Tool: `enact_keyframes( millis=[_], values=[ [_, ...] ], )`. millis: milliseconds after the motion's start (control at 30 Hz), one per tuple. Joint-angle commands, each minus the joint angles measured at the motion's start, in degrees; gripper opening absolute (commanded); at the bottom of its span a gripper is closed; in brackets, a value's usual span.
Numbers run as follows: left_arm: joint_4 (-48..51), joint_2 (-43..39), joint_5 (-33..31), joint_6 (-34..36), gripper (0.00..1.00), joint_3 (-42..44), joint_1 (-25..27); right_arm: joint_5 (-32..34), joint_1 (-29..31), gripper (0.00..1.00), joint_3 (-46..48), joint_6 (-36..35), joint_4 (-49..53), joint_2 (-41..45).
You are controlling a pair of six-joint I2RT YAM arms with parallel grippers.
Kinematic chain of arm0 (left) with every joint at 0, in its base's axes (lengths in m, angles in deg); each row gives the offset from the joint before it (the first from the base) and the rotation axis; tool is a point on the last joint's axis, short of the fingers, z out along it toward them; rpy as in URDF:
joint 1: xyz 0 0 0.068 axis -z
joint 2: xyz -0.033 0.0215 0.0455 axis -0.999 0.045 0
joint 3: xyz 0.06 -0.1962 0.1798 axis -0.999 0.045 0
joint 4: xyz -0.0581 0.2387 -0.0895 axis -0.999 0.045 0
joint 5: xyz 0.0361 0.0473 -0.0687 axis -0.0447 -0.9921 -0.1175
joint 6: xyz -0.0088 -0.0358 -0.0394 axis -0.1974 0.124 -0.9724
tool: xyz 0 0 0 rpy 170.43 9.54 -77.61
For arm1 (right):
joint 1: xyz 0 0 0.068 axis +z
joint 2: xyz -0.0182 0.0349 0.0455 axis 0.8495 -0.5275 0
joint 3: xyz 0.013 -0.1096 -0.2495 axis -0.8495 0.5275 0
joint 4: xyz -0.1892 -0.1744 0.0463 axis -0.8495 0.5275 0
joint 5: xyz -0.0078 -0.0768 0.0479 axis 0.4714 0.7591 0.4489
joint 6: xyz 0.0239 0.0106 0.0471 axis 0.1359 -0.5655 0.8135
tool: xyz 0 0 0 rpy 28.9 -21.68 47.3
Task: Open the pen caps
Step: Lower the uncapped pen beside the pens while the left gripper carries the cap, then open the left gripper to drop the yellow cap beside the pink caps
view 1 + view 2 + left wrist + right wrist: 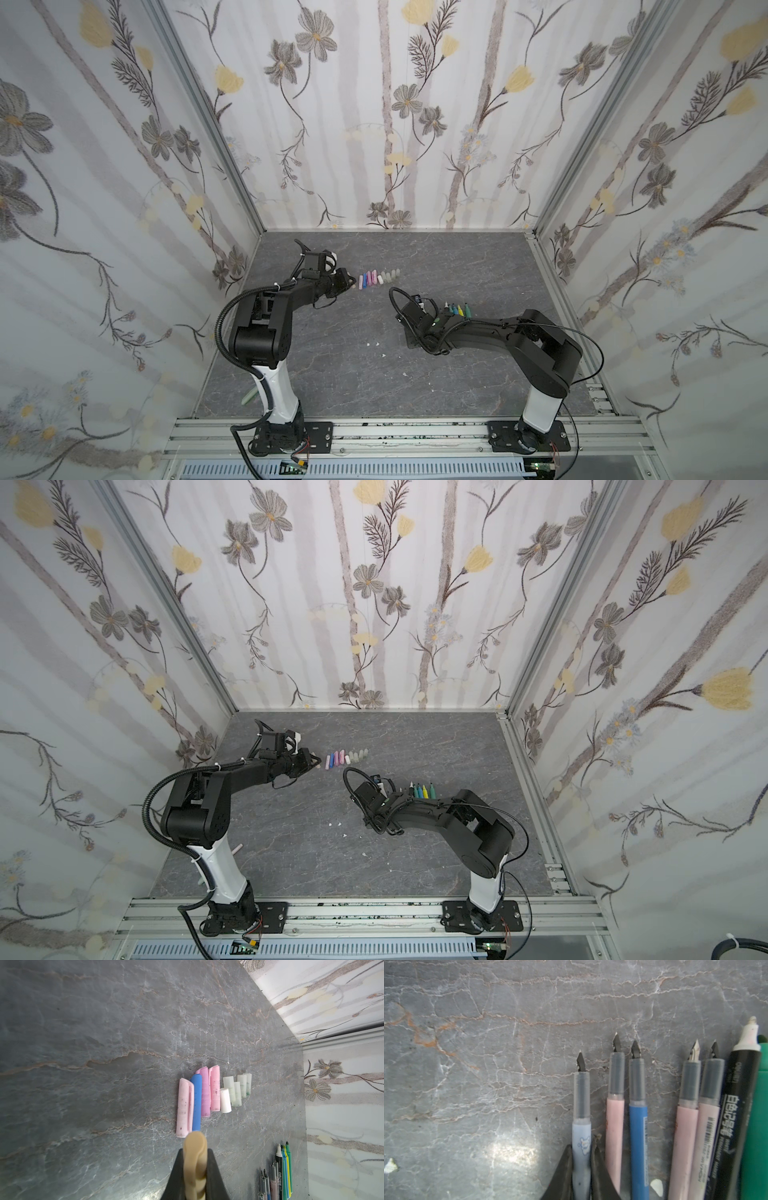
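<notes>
Placing tan cap (195, 1142), clamped in your left gripper (195, 1153), lower centre; set beside pink cap (185, 1107). Right gripper (581, 1147) flanks pale blue pen (581, 1105), grip unclear.

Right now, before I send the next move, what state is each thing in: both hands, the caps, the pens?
left hand: shut on the tan cap.
right hand: jaws flank the pale blue pen; whether it is clamped is unclear.
pale blue pen: uncapped, nib bare.
cap row: loose, lying side by side.
other thin pens: uncapped, lying side by side.
black marker: uncapped, white tip bare.
</notes>
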Motion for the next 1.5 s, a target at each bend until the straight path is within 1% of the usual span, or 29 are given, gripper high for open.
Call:
enact_keyframes(
  millis=[0,300,433,633,867,1000,1467],
  values=[
    [-0.71,1.21,0.71,1.01,0.00,-1.03,-0.03,1.77,-0.02,0.20,0.21,0.86,1.03,0.61],
    [1.21,3.74,-1.05,3.24,0.00,-2.71,-0.11,2.44,0.11,0.26,-0.03,0.18,0.86,3.42],
    [1.16,4.90,-1.05,3.64,0.00,-3.38,-0.11,3.53,0.03,0.28,-1.00,-0.73,1.82,5.52],
    [1.62,6.63,-1.20,4.99,0.04,-5.03,-0.10,4.75,-0.66,0.29,-0.96,-1.61,2.67,10.48],
    [4.70,9.46,-2.01,6.89,0.09,-8.40,-0.02,4.63,-1.98,0.29,1.20,-1.75,2.49,14.43],
    [6.55,10.25,-1.75,7.79,0.12,-9.39,0.24,4.48,-2.52,0.30,2.39,-1.70,2.23,15.33],
    [11.31,10.51,-1.53,9.31,0.28,-12.15,1.47,4.11,-3.45,0.30,3.37,-1.84,1.92,16.22]
  ],
)
